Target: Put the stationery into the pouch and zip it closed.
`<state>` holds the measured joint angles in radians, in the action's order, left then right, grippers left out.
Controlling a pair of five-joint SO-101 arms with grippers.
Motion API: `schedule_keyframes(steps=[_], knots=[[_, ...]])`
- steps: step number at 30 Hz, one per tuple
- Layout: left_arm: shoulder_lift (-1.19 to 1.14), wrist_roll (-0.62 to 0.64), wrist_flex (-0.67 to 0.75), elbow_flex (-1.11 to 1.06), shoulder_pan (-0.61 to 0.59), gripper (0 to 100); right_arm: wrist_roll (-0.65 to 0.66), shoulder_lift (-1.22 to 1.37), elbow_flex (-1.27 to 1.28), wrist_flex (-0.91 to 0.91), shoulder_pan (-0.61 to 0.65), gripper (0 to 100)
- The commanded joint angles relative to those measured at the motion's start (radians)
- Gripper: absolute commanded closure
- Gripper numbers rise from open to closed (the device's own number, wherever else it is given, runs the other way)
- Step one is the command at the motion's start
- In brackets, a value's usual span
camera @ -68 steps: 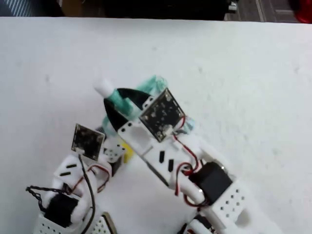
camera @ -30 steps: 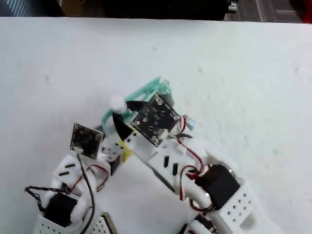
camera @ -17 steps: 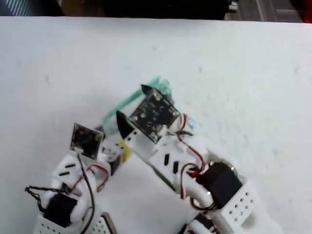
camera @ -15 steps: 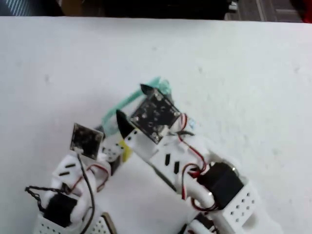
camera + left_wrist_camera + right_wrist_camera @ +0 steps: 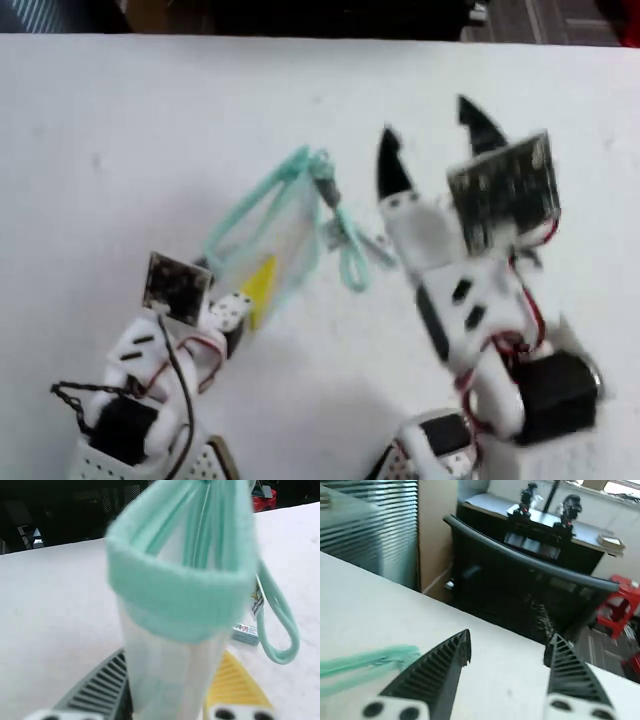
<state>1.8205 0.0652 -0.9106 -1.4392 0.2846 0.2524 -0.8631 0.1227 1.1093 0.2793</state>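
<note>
The left jaws grip the pouch; the right jaws gape wide, angled upward.

From where I'm sitting, the white table spans the high view, with blinds peeking in at the upper left corner. The right wrist cam catches a black chair, a desk behind it, and a red stool.

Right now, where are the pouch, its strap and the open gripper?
pouch (image 5: 280,236): high view, its clear side.
strap (image 5: 279,657): left wrist view, bottom of loop.
right gripper (image 5: 427,118): high view, between its open fingertips.
</note>
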Motion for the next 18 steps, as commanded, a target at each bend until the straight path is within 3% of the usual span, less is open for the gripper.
schedule_keyframes(steps=[1,7,14,18], knots=[[0.008,0.003,0.026,0.025,0.002,83,0.009,0.163,-0.035,0.004,-0.133,77.9],[0.008,0.003,0.026,0.025,-0.002,83,0.011,0.406,-0.037,0.058,-0.214,77.9],[0.008,0.003,0.026,0.023,0.001,83,0.175,0.504,-0.034,0.119,-0.2,77.9],[0.008,0.003,0.026,0.023,0.004,83,0.199,0.547,-0.031,0.154,-0.2,77.9]])
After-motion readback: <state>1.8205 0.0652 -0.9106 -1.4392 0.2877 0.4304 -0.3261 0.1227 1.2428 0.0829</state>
